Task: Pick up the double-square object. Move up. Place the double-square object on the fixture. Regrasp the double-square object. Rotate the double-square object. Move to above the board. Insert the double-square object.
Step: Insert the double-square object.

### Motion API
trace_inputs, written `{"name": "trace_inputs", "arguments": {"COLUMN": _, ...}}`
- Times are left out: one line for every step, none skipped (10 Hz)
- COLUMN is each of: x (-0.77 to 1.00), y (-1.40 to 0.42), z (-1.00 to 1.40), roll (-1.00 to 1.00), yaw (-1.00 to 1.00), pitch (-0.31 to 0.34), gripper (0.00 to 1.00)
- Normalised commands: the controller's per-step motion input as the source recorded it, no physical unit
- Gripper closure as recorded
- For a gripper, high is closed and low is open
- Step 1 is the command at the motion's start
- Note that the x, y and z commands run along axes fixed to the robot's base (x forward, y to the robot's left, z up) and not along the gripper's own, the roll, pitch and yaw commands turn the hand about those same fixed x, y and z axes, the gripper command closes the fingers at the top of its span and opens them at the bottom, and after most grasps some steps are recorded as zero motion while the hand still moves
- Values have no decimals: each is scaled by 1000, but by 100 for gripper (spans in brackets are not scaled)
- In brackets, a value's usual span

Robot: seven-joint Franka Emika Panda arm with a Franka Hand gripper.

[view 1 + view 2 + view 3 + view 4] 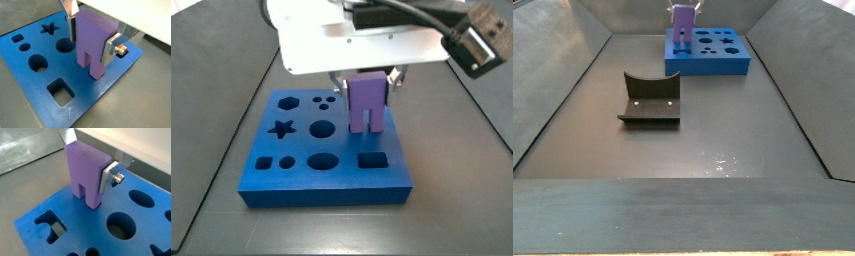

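A large bright-blue board point(305, 150) with star, hexagon, round and square cut-outs fills the middle of a side view, resting on a dark surface point(714, 140). In the far side view the board sits at the top centre, and the dark notched fixture point(648, 100) stands empty, well apart from it at centre left. The last step, inserting the piece, looks to be in hand. The lavender double-square object point(366, 103) stands upright right of centre, its two legs pointing down at the board's right edge, either just touching the top or just entering a hole; I cannot tell which. The claw point(91, 31) is closed on the block's upper part, one silver finger point(112, 45) pressed to each side, in both wrist views. Next, I judge, it needs a straight push down, legs lined up with their opening, then release.
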Motion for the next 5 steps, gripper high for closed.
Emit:
{"name": "trace_inputs", "arguments": {"x": 0, "y": 0, "z": -514, "roll": 309, "yaw": 0, "pitch": 0, "gripper": 100}}
{"name": "trace_inputs", "arguments": {"x": 0, "y": -83, "z": -674, "roll": 369, "yaw": 0, "pitch": 0, "gripper": 100}}
{"name": "trace_inputs", "arguments": {"x": 0, "y": -51, "z": -500, "roll": 371, "yaw": 0, "pitch": 11, "gripper": 100}}
{"name": "trace_inputs", "arguments": {"x": 0, "y": -40, "z": -120, "roll": 191, "yaw": 0, "pitch": 103, "gripper": 100}}
{"name": "trace_inputs", "arguments": {"x": 0, "y": 0, "z": 0, "roll": 0, "yaw": 0, "pitch": 0, "gripper": 0}}
